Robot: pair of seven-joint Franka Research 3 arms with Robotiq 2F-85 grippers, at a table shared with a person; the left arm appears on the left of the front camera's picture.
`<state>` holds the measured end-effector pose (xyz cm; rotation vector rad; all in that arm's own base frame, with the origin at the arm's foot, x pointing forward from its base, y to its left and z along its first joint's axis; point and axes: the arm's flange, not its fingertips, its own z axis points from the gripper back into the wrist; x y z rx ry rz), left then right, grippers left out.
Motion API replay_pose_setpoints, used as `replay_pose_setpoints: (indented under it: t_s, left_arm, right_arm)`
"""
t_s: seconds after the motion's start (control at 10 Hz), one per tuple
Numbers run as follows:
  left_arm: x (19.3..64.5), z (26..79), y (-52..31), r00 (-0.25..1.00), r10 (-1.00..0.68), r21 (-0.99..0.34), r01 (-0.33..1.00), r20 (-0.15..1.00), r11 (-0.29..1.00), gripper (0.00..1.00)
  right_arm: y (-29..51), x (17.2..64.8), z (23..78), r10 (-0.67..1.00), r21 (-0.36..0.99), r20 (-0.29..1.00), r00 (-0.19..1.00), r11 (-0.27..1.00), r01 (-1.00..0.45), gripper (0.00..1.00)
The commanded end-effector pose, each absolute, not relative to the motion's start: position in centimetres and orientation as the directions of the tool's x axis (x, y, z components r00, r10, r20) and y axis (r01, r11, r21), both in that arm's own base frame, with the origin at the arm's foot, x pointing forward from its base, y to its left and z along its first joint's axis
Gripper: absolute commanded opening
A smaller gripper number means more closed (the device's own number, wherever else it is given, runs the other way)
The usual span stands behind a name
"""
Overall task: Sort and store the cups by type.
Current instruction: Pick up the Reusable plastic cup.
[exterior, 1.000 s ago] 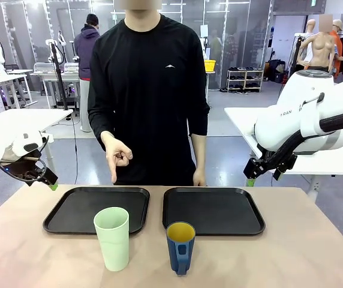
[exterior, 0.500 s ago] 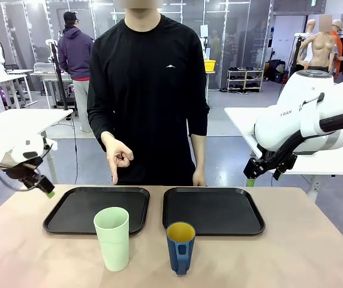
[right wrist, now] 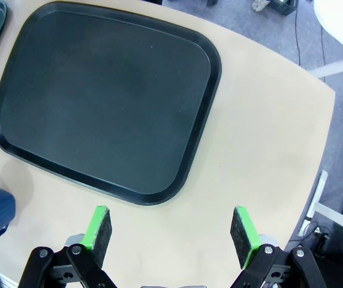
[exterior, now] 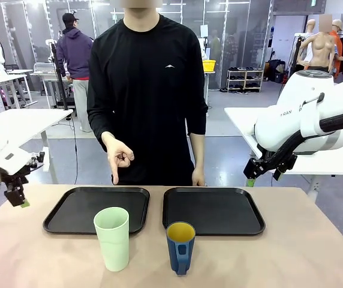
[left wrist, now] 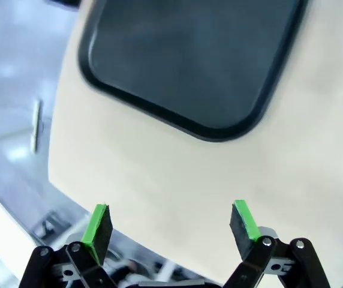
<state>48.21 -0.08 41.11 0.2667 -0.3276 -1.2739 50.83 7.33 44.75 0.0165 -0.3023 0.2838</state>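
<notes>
Well, my left gripper (left wrist: 171, 221) hangs wide open and empty by what looks, through the blur, like the left tray (left wrist: 189, 60). My right gripper (right wrist: 170, 225) gapes empty beside the right tray (right wrist: 99, 102). Nothing is sorted yet: the mint-green tumbler (exterior: 112, 237) and blue mug (exterior: 180, 246) stand on the table (exterior: 291, 252) before the trays. Next, I reach for one of them.

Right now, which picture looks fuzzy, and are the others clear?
Left wrist view: the flat black plastic tray and the tan table look smeared and soft, while the left gripper looks crisp. Right wrist view: sharp, the other black tray has clean edges. Front view: clear, even light, only faint shadows by the tall mint-green plastic tumbler and the dark blue mug with yellow inside.
</notes>
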Motion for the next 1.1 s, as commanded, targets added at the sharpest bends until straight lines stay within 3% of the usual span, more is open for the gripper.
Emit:
replay_pose_setpoints:
  t_s: [0.0,0.7,0.8,1.0]
  left_arm:
    - [47.4,40.9,0.4,0.063,-0.997,0.331,0.941,0.043,0.074,1.0]
    - [47.5,40.5,-0.8,0.077,-0.997,0.342,0.936,0.03,0.082,1.0]
    - [47.4,40.3,-0.7,0.058,-0.998,0.327,0.943,0.018,0.061,1.0]
    - [47.5,36.9,-1.5,-0.063,-0.991,0.193,0.98,0.122,-0.039,1.0]
  right_arm:
    - [7.3,50.7,44.8,0.271,-0.025,0.307,0.912,0.961,-0.277,1.0]
    - [7.3,50.7,44.8,0.271,-0.025,0.307,0.912,0.961,-0.277,1.0]
    - [7.3,50.7,44.8,0.271,-0.025,0.307,0.912,0.961,-0.277,1.0]
    - [7.3,50.7,44.8,0.271,-0.025,0.307,0.912,0.961,-0.277,1.0]
